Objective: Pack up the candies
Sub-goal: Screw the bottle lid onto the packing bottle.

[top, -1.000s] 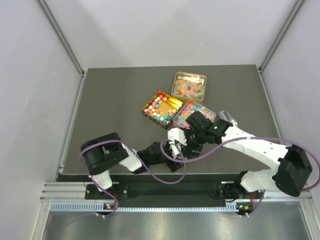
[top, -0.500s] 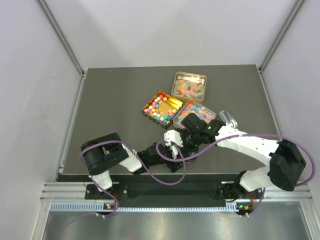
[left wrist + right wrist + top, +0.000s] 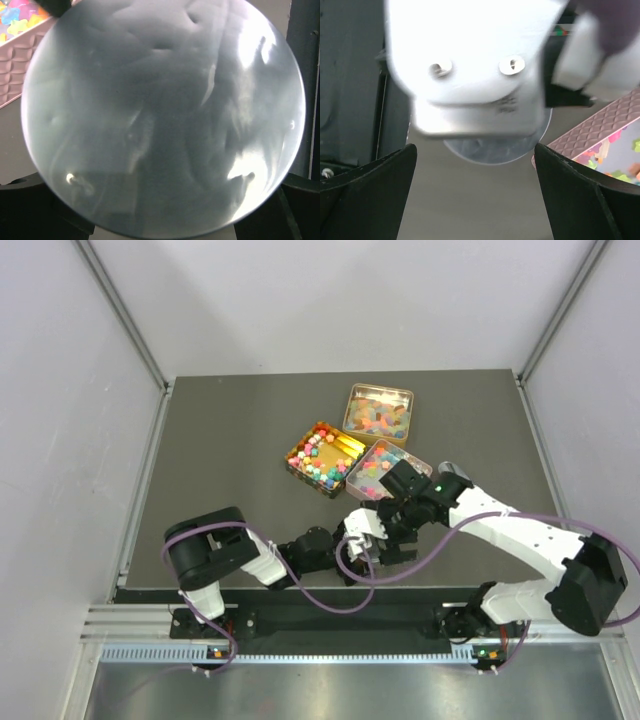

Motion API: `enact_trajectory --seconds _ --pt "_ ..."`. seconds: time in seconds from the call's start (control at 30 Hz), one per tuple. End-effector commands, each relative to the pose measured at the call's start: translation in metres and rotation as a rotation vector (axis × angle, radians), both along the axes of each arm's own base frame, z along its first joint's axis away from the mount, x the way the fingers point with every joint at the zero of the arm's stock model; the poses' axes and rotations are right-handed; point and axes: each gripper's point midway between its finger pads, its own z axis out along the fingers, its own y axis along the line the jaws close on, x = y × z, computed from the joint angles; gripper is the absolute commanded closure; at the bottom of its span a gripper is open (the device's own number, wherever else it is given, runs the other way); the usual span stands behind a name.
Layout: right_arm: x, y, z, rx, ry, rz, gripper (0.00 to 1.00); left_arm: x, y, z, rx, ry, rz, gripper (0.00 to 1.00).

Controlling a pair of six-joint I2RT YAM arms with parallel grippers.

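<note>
Near the front edge of the table (image 3: 220,460), the two arms meet almost nose to nose. The left gripper (image 3: 365,530) has its jaws spread wide across a clear round disc (image 3: 160,120), which looks gripped at its rim. The disc fills nearly the whole left wrist view, leaving only a corner of bright sweets at upper left.

The right gripper (image 3: 475,200) stands wide open with nothing between its fingers. Its own camera looks onto the left gripper's white housing, with the disc peeking out beneath. That camera also shows the quilted wall of the pink tin (image 3: 602,130), off to the right beyond the open fingers, with translucent candies (image 3: 620,160) inside.

The overhead view alone takes in all three tins. The pink one sits just beyond both grippers, set diagonally and partly hidden by the right arm. Just beside it on the left is a tin of cube pieces (image 3: 306,478), its long axis running from far left to near right. Farthest back is a gold tin (image 3: 379,387). The candies lie heaped in all three, each piece too small to tell which way it points.
</note>
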Motion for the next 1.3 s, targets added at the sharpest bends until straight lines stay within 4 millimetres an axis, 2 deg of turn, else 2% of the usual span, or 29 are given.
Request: enact_trajectory --seconds 0.0,0.07,0.23,0.4,0.5,0.57,0.67,0.9,0.97,1.0,1.13,1.27 --pt "-0.024 -0.02 0.007 -0.032 0.026 0.177 0.0 0.014 0.019 -0.028 0.112 0.007 0.087 0.54" --pt "-0.022 -0.027 -0.006 -0.071 0.032 0.194 0.0 0.014 0.02 -0.029 0.115 0.005 0.089 0.54" --pt "0.001 -0.044 -0.021 -0.126 0.04 0.189 0.0 0.015 0.021 -0.029 0.119 -0.005 0.091 0.54" --pt "0.012 -0.078 -0.012 -0.183 0.069 0.188 0.0 0.015 0.02 -0.028 0.119 -0.011 0.091 0.54" --pt "0.017 -0.087 -0.003 -0.191 0.041 0.199 0.0 0.015 0.02 -0.028 0.119 -0.012 0.099 0.54" --pt "0.027 -0.09 -0.001 -0.195 0.013 0.191 0.0 0.016 0.021 -0.028 0.123 -0.012 0.1 0.54" --pt "0.044 -0.084 0.001 -0.178 -0.005 0.175 0.0 0.015 0.02 -0.029 0.125 -0.011 0.096 0.54" --pt "0.088 -0.043 0.02 -0.054 -0.083 0.2 0.0 0.015 0.02 -0.029 0.128 -0.016 0.091 0.54" --pt "0.09 -0.031 0.016 -0.035 -0.044 0.224 0.0 0.015 0.02 -0.029 0.128 -0.016 0.091 0.54" --pt "0.094 -0.025 0.021 -0.019 -0.052 0.239 0.0 0.015 0.02 -0.03 0.131 -0.016 0.09 0.54" --pt "0.079 -0.01 0.018 0.014 0.034 0.328 0.0 0.016 0.021 -0.031 0.135 -0.017 0.095 0.54" --pt "0.06 -0.007 0.014 0.002 0.078 0.416 0.0 0.017 0.021 -0.032 0.135 -0.017 0.1 0.55"
